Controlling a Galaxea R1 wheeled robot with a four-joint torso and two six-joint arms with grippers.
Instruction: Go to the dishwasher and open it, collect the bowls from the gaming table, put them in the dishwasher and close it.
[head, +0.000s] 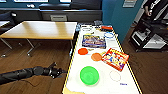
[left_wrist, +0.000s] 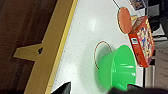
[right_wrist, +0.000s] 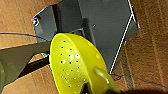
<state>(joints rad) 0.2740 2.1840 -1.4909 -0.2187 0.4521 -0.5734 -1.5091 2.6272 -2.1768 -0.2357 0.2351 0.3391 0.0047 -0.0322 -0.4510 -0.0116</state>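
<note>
Left tool (head: 58, 72) hovers just off the counter (head: 75, 75) edge, lined up toward the green bowl (head: 89, 75); I can't tell its opening. Right tool (right_wrist: 86, 88) grips a yellow colander (right_wrist: 72, 65) by the rim. Farther along sit two orange bowls (head: 83, 51).

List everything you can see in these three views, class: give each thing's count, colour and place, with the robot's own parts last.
Gaming table: one, white top, yellow edge, centre of head view.
Green bowl: one, on the table's near end.
Orange bowls: two, mid-table, beyond the green bowl.
Red box: one, on the table's right side.
Purple box: one, further along the table.
Wooden table: one, left of the white table.
Yellow colander: one, perforated, close in the right wrist view.
Person: one, top right.
Left hand: black, beside the table's left edge.
</note>
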